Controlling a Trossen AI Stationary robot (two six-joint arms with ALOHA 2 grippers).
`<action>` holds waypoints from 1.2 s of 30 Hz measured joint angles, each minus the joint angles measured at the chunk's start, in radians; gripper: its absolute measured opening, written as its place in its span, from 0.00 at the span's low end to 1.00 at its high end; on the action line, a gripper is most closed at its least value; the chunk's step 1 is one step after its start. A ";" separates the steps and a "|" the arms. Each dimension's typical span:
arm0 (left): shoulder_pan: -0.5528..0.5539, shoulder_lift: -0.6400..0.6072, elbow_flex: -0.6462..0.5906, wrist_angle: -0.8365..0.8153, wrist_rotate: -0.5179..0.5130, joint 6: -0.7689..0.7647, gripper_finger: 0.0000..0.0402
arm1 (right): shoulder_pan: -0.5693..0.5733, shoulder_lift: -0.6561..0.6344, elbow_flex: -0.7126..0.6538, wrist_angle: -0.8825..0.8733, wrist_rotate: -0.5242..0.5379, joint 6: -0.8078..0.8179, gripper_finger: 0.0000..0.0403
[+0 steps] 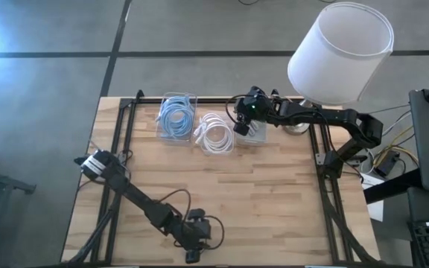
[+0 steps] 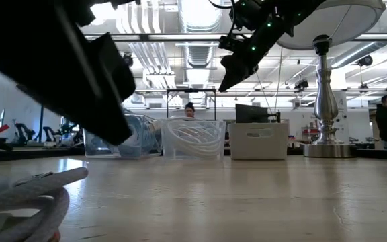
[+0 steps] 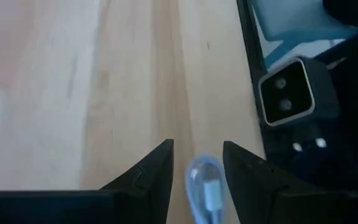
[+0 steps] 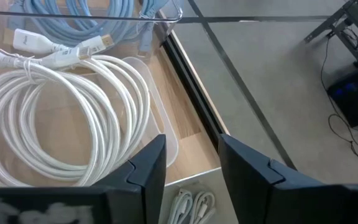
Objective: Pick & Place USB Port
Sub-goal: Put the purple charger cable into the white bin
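White cable (image 3: 205, 190) — between left hand (image 3: 197, 163) fingers, parted | right hand (image 4: 191, 165) released — above bins

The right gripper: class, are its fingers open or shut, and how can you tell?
Open. In its wrist view, the right gripper shows a clear gap between its two dark fingers, with nothing held, above the bin of white cable.
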 joint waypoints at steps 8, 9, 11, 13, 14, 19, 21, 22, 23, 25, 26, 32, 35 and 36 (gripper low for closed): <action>-0.022 0.007 0.000 -0.025 0.032 -0.080 0.31 | 0.000 0.000 0.000 0.000 0.000 -0.018 0.35; -0.023 0.007 0.000 -0.033 0.032 -0.087 0.30 | 0.000 0.000 0.000 0.000 0.000 -0.018 0.34; -0.026 0.007 0.000 -0.042 0.032 -0.089 0.30 | 0.000 0.000 0.000 0.000 0.000 -0.018 0.34; -0.026 0.007 0.000 -0.058 0.032 -0.089 0.30 | 0.000 0.000 0.000 0.000 0.000 -0.018 0.33; -0.026 0.007 0.000 -0.073 0.031 -0.089 0.30 | 0.000 0.000 0.000 0.000 0.000 -0.018 0.33; -0.027 0.009 -0.005 -0.110 0.029 -0.089 0.30 | 0.000 0.000 0.000 0.000 0.000 -0.018 0.34; -0.027 0.016 -0.006 -0.103 0.028 -0.089 0.30 | 0.000 0.000 0.000 0.000 0.000 -0.018 0.35; -0.027 0.022 -0.006 -0.093 0.028 -0.089 0.30 | 0.000 0.000 0.000 -0.001 0.000 -0.018 0.35; -0.027 0.029 -0.006 -0.081 0.028 -0.089 0.30 | 0.000 0.000 0.000 0.000 0.000 -0.018 0.35; -0.027 0.046 -0.005 -0.053 0.028 -0.083 0.30 | 0.000 0.000 0.000 0.000 0.000 -0.018 0.35; -0.027 0.055 -0.004 -0.047 0.028 -0.078 0.30 | 0.000 0.000 0.000 0.000 0.000 -0.018 0.35; -0.017 0.073 0.000 -0.061 -0.014 0.014 0.30 | 0.000 0.000 0.000 0.001 0.000 -0.023 0.33; -0.006 0.064 -0.003 -0.159 -0.099 0.074 0.30 | 0.000 0.000 0.000 0.003 0.000 -0.023 0.33; -0.003 0.062 -0.003 -0.187 -0.125 0.087 0.30 | 0.000 0.000 0.000 0.004 0.000 -0.023 0.33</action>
